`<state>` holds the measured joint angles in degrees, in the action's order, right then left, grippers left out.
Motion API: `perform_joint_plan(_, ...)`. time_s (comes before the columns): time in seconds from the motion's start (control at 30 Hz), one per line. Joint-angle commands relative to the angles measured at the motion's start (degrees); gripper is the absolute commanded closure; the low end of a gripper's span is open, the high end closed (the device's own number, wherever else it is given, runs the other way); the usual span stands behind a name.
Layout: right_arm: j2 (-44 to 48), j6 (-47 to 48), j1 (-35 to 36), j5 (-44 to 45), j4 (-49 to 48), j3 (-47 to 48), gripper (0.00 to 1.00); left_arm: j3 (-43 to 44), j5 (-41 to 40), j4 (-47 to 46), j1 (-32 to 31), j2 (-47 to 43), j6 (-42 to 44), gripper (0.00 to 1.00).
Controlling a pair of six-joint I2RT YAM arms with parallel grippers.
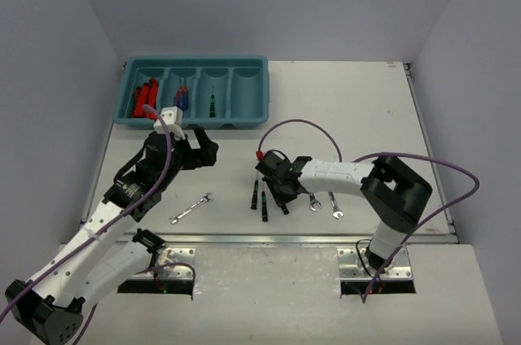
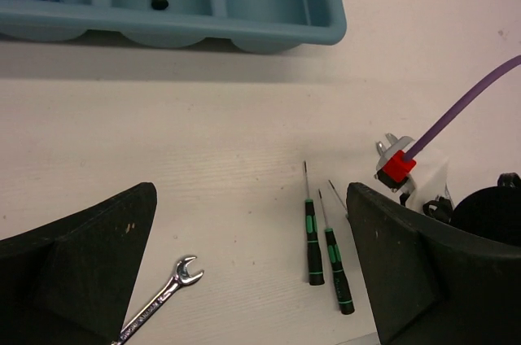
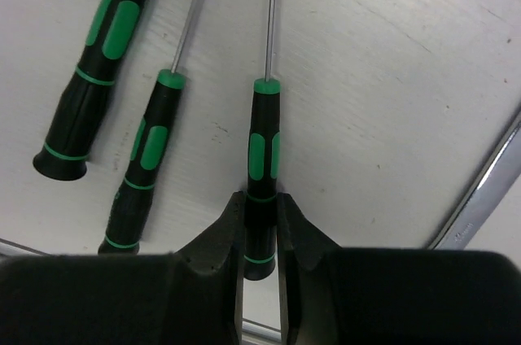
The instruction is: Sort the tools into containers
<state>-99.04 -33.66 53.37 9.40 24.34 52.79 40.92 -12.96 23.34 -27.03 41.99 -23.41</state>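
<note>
1. While the right pincer (image 3: 260, 203) is clamped narrow on the handle of a black-and-green screwdriver (image 3: 262, 146), the thin steel shaft points straight away from it, so the tool's long axis and the pincer's line coincide.
2. The tool sits near mid-bench (image 1: 366, 117), at a slant to two sibling screwdrivers (image 3: 145, 170) just beside it. It has not left the surface.
3. The teal tray (image 1: 195, 122) lies away and to the left of the right pincer, well apart. Its third compartment (image 1: 218, 83) holds a matching screwdriver (image 1: 212, 106) lying lengthwise. Judged from this, the carry needs travel rather than much rotation.
4. The left pincer (image 2: 251, 198) is spread wide and holds nothing. It hovers nearer the tray, above an open-end wrench (image 2: 163, 294).
5. Handles are matte black plastic with ribbed green inserts. The wrench is bright flat metal, and the tray is smooth moulded plastic with round-ended bays.
</note>
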Motion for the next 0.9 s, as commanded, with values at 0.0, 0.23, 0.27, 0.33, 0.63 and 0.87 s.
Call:
perform_joint_plan(0.0, 4.3, -0.9, -2.3, 5.8, 2.7, -2.7, 0.88, 0.2, 2.7, -2.6, 0.0, -2.7, -1.1, 0.00)
perform_joint_plan(0.23, 12.8, 0.1, -6.6, 5.3, 2.6, -8.2, 0.97, -4.2, 14.0, -9.9, 0.0, -0.5, -5.1, 0.00)
perform_joint_plan(0.27, 15.3, 0.0, -6.8, 5.4, 2.3, -9.0, 0.98, -6.0, 17.4, -13.8, 0.0, -0.1, -6.7, 0.00)
perform_joint_plan(0.33, 20.3, 0.4, -6.9, 5.1, 1.7, -10.2, 1.00, -7.8, 24.4, -22.4, -0.7, 1.3, -9.8, 0.00)
perform_joint_plan(0.63, 53.2, 5.7, -10.5, -11.9, -8.2, -19.5, 1.00, -8.6, 33.4, -62.4, -16.1, 24.4, -21.1, 0.00)
perform_joint_plan(0.87, 64.4, 7.0, -10.7, -19.7, -6.6, -19.2, 1.00, 0.0, 32.6, -70.5, -23.4, 36.6, -22.4, 0.13)
